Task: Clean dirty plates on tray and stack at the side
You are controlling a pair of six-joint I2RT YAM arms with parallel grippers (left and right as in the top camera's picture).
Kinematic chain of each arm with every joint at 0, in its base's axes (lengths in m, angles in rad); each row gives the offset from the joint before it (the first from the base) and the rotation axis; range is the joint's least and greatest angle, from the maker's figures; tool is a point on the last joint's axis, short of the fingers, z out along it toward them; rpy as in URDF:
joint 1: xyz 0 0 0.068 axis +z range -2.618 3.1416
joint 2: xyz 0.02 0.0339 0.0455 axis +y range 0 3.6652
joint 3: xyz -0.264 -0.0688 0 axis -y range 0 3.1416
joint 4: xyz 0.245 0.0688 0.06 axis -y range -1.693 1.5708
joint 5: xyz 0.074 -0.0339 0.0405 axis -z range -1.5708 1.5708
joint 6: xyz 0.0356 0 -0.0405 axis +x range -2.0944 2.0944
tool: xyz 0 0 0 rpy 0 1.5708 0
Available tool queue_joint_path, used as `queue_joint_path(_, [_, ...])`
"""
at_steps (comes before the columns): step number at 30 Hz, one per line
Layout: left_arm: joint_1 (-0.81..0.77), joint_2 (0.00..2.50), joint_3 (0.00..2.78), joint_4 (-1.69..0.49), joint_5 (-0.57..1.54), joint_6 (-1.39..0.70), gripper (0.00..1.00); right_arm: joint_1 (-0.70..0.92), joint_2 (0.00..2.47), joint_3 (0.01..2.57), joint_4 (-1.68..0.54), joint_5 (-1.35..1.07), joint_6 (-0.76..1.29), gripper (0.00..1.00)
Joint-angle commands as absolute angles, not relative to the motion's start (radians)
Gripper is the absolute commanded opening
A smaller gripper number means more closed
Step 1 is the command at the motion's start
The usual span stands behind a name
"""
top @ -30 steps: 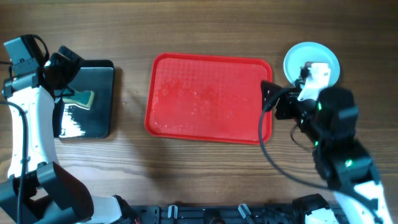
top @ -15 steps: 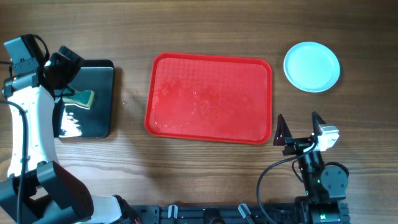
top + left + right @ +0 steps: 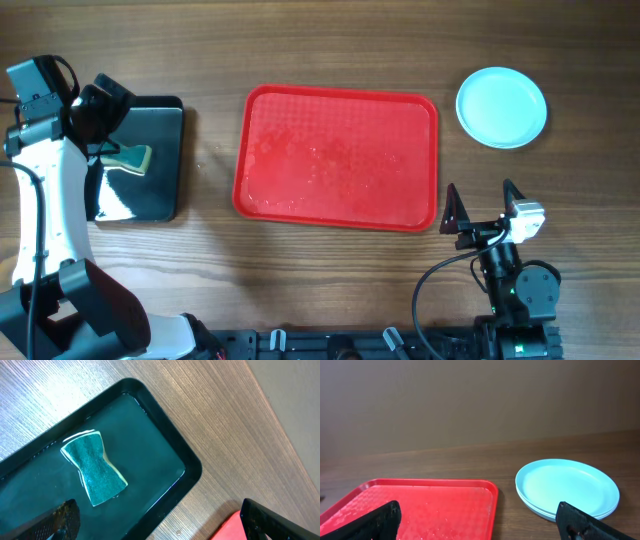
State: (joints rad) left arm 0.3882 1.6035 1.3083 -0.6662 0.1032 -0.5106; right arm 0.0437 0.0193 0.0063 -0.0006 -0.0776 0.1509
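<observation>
Red tray (image 3: 340, 150) sits mid-table w/ no plates on it, only wet specks on its textured floor. The plates (image 3: 502, 107) are stacked on the table (image 3: 330, 270) at the far right, just off the tray's far-right corner and not touching it. Top one is pale blue. From the right wrist view I make out at least two rims in the stack. Can't count a third, and no white one shows.

My right jaws are spread wide and hold nothing, low at the near right, pointing toward tray and stack. My left jaws are also spread and empty, over the black tray (image 3: 150, 455) at the left, where the teal sponge (image 3: 94, 474) lies pinched at the waist in a wet film.

My read: cleaning and stacking look done, or v. close to it, since nothing is left on the tray to wipe or lift. Next move prob. calls for no grip at all, just a check that the stack sits square, then parking both arms clear.

No brand, label or writing readable anywhere.
</observation>
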Motion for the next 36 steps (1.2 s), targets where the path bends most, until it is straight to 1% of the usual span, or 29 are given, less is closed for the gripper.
queue_joint_path(1, [0.390, 1.605, 1.312, -0.707, 0.112, -0.506, 1.00, 0.038, 0.010, 0.005, 0.001, -0.064, 0.131, 1.00])
queue_joint_path(3, [0.377, 1.616, 1.292, -0.757, 0.123, -0.506, 1.00, 0.038, 0.010, 0.005, 0.001, -0.064, 0.131, 1.00])
queue_joint_path(4, [0.343, 1.588, 1.238, -0.755, 0.123, -0.497, 1.00, 0.038, 0.010, 0.005, 0.001, -0.064, 0.131, 1.00])
queue_joint_path(5, [0.303, 1.537, 1.165, -0.746, 0.123, -0.461, 1.00, 0.038, 0.010, 0.005, 0.001, -0.064, 0.131, 1.00])
queue_joint_path(6, [0.241, 1.454, 1.052, -0.709, 0.123, -0.377, 1.00, 0.038, 0.010, 0.005, 0.001, -0.064, 0.131, 1.00])
queue_joint_path(7, [0.172, 1.343, 0.891, -0.601, 0.123, -0.257, 1.00, 0.038, 0.010, 0.005, 0.001, -0.064, 0.131, 1.00])
queue_joint_path(8, [0.102, 1.212, 0.709, -0.431, 0.123, -0.151, 1.00, 0.038, 0.010, 0.005, 0.001, -0.064, 0.131, 1.00])
queue_joint_path(9, [0.020, 0.978, 0.465, -0.168, 0.122, -0.050, 1.00, 0.038, 0.010, 0.005, 0.001, -0.064, 0.131, 1.00])
queue_joint_path(10, [0.001, 0.865, 0.366, -0.065, 0.111, -0.036, 1.00, 0.038, 0.010, 0.005, 0.001, -0.064, 0.131, 1.00])
queue_joint_path(11, [-0.004, 0.684, 0.240, 0.030, 0.079, -0.037, 1.00, 0.038, 0.010, 0.005, 0.001, -0.064, 0.131, 1.00])
queue_joint_path(13, [-0.004, 0.455, 0.139, 0.020, 0.043, -0.037, 1.00, 0.038, 0.010, 0.005, 0.001, -0.064, 0.131, 1.00])
queue_joint_path(18, [-0.004, 0.191, 0.014, 0.008, 0.032, -0.037, 1.00, 0.038, 0.010, 0.005, 0.001, -0.064, 0.131, 1.00])
queue_joint_path(20, [-0.004, 0.099, 0.006, -0.078, 0.031, -0.037, 1.00, 0.038, 0.010, 0.005, 0.001, -0.064, 0.131, 1.00])
queue_joint_path(22, [-0.004, -0.001, 0.006, -0.076, 0.032, -0.037, 1.00, 0.038, 0.010, 0.005, 0.001, -0.064, 0.131, 1.00])
queue_joint_path(27, [-0.005, 0.003, 0.006, -0.077, 0.029, -0.015, 1.00, 0.038, 0.010, 0.005, 0.001, -0.064, 0.131, 1.00])
queue_joint_path(29, [-0.005, 0.003, 0.006, -0.078, 0.027, 0.133, 1.00, 0.038, 0.010, 0.005, 0.001, -0.064, 0.131, 1.00])
queue_joint_path(30, [-0.005, 0.003, 0.006, -0.078, 0.025, 0.150, 1.00, 0.038, 0.010, 0.005, 0.001, -0.064, 0.131, 1.00])
queue_joint_path(36, [-0.004, 0.003, 0.006, -0.077, 0.025, 0.150, 1.00, 0.038, 0.010, 0.005, 0.001, -0.064, 0.131, 1.00])
